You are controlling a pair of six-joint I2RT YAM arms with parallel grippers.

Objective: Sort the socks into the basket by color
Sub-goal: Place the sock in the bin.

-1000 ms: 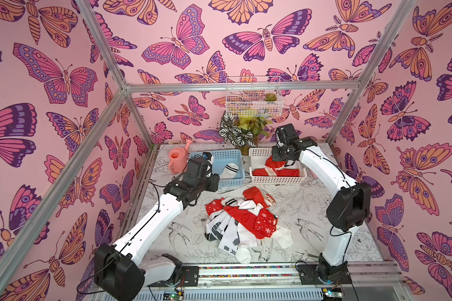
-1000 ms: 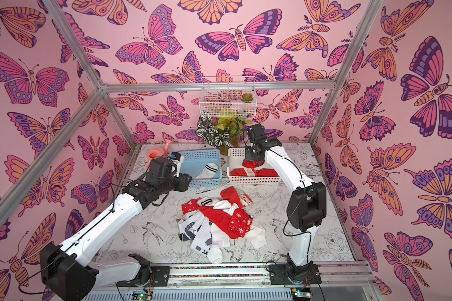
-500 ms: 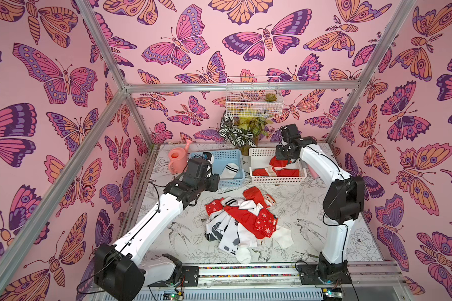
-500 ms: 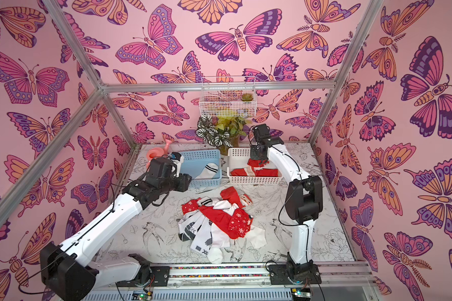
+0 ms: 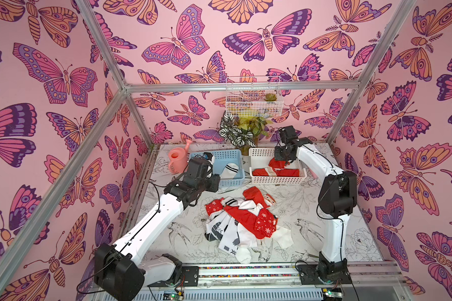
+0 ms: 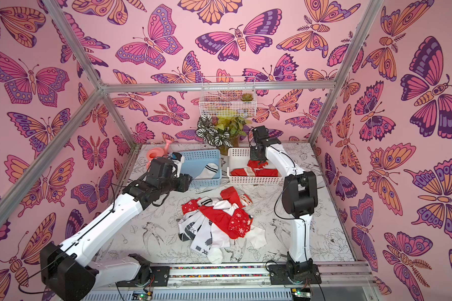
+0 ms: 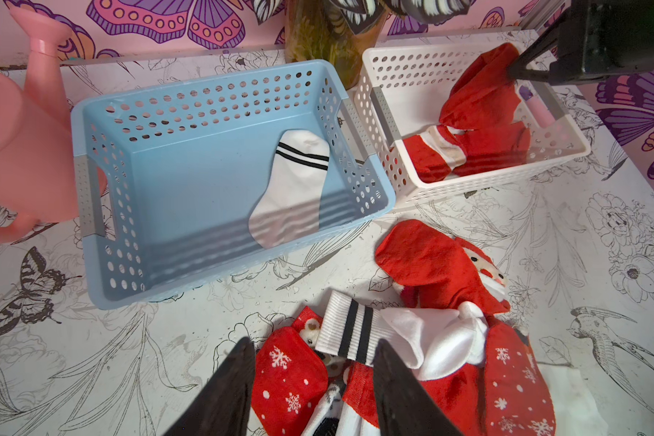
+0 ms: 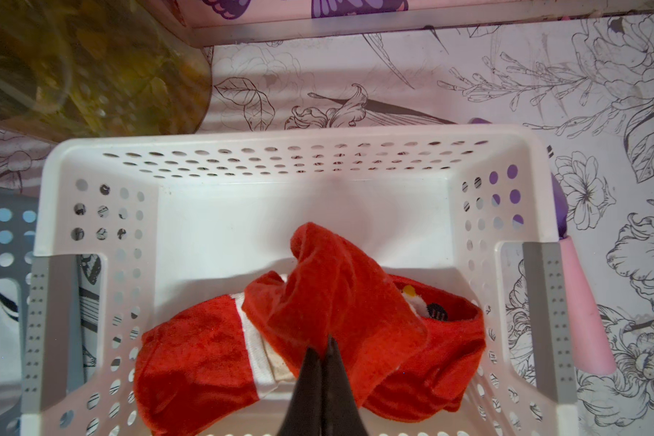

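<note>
A mixed pile of red and white striped socks [image 5: 242, 220] [image 6: 217, 224] lies mid-table. My left gripper [image 7: 314, 341] hangs open above the pile's back-left end, over a white black-striped cuff [image 7: 350, 332] and a red snowflake sock [image 7: 287, 377]. One white striped sock [image 7: 295, 188] [image 5: 230, 169] lies in the blue basket [image 7: 204, 81] [image 5: 215, 154]. My right gripper [image 8: 322, 347] is shut on a red sock [image 8: 337, 287] [image 7: 480, 90], which hangs into the white basket [image 8: 280, 139] [image 5: 277, 180] onto red socks [image 8: 193, 358] lying there.
A pink watering can [image 5: 176, 159] [image 7: 16, 151] stands left of the blue basket. A potted plant [image 5: 242, 133] is behind the baskets, under a wire wall basket [image 5: 253, 96]. A pink and purple object [image 8: 582, 302] lies against the white basket's outer side.
The right arm has folded up, and its gripper has shifted slightly right and back over the white basket with the red sock. The left arm has not moved.
</note>
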